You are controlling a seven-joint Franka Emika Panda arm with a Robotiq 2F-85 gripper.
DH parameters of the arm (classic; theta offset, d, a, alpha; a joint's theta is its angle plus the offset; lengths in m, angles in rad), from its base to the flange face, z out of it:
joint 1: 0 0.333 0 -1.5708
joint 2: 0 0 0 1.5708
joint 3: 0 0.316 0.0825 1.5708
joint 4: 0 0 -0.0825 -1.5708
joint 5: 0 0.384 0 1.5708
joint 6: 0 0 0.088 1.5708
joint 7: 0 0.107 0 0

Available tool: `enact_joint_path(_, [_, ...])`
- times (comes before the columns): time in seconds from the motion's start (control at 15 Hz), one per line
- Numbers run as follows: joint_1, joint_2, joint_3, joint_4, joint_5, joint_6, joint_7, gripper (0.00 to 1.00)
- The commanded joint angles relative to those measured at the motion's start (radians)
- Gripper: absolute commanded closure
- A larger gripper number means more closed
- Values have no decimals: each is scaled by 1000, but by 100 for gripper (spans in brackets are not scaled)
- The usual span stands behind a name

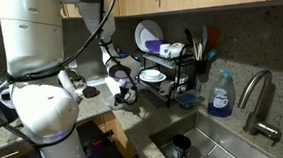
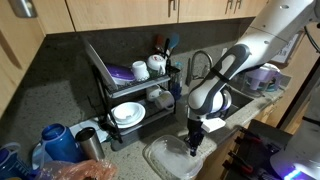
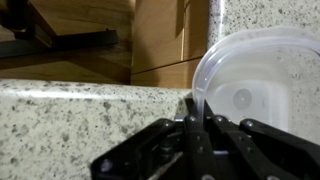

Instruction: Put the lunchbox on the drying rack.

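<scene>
The lunchbox [image 3: 258,82] is a whitish, semi-translucent container with rounded corners. It fills the right of the wrist view, over the edge of the speckled counter. My gripper [image 3: 198,125] has its fingers closed together on the lunchbox's near rim. In an exterior view the gripper [image 2: 195,142] points down beside the lunchbox [image 2: 166,158] at the counter's front edge. The black wire two-tier drying rack [image 2: 100,72] stands behind it and holds plates, a bowl and cups. In an exterior view the gripper [image 1: 126,92] is just beside the rack [image 1: 168,89]; the lunchbox is hard to make out there.
A steel sink [image 1: 221,144] with a faucet [image 1: 255,93] and a blue soap bottle [image 1: 220,96] lies beside the rack. A blue jug [image 2: 55,142] and a steel cup [image 2: 90,142] stand on the counter. Wooden cupboards hang above.
</scene>
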State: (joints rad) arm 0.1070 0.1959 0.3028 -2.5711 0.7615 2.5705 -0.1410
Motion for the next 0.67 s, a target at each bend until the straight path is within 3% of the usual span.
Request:
enact_joint_path(0.0, [-25, -109, -15, -52, 163, -33, -137, 98])
enact_joint_path(0.6, [-26, -119, -119, -47, 454, -148, -434, 98])
